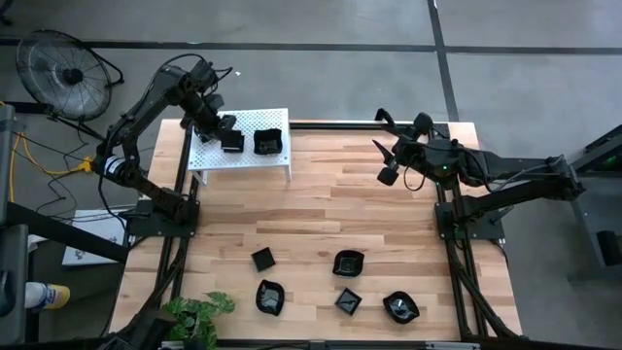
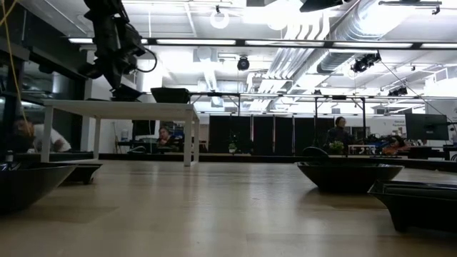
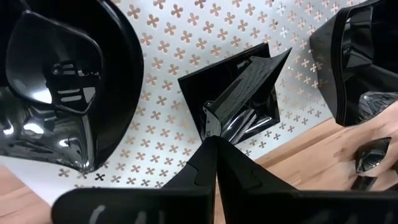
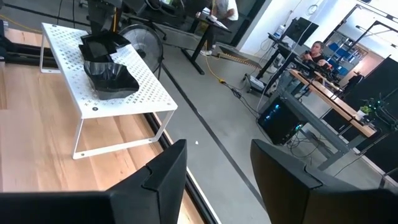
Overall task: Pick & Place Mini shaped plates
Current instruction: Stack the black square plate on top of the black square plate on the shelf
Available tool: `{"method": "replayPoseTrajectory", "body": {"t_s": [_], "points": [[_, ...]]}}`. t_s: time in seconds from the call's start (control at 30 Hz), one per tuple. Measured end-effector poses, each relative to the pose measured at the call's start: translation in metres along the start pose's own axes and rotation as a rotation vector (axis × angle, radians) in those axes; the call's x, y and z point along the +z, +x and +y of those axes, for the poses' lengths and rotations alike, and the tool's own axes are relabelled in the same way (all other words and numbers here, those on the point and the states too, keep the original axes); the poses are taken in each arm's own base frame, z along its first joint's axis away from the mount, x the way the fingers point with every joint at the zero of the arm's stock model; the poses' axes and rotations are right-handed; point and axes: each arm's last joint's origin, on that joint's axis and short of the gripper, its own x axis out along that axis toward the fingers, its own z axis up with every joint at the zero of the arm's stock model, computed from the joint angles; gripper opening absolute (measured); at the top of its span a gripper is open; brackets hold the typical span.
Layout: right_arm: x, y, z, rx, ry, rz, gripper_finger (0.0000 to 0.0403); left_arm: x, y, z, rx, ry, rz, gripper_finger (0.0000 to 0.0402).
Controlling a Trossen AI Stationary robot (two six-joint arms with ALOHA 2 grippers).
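Work surface: pale wood-plank table (image 1: pixel 321 209) on a dark frame, grey concrete floor around it. Far-left corner: white perforated metal shelf (image 1: pixel 255 124) (clover-pattern holes) carrying three glossy black mini plates, a large one on the left, a square plate (image 1: pixel 231 139) under the left gripper (image 1: pixel 225 134) and a deeper dish (image 1: pixel 268 142) just right of it. The left gripper's fingers are pinched closed on the square plate's rim, the plate tilted on the shelf. Near edge of table: five more black dishes, namely a small square one (image 1: pixel 262 259), a wavy-edged one (image 1: pixel 269 297), a rounded one (image 1: pixel 348 262), a small square one (image 1: pixel 348 301) and a leaf-like one (image 1: pixel 400 307). Right gripper (image 1: pixel 386 160) hangs over the far-right table area, jaws apart and empty. Surroundings: floor fan (image 1: pixel 60 62), potted plant (image 1: pixel 197 313), open-plan workshop with desks and seated people (image 2: pixel 340 130).
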Motion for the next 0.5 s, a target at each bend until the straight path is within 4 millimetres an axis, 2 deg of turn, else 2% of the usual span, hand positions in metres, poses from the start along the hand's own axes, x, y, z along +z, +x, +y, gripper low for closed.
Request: {"method": "replayPoseTrajectory", "body": {"t_s": [0.13,0.5], "points": [[-0.0001,0.0000,0.0001,0.000,-0.003,0.001,0.0173,0.0010,0.0000,-0.0001,-0.001,0.005,-0.010,0.0006],[-0.0001,0.0000,0.0001,0.001,-0.004,0.001,0.0173,0.0010,-0.0001,-0.0001,-0.001,0.006,-0.011,0.0059]]}}
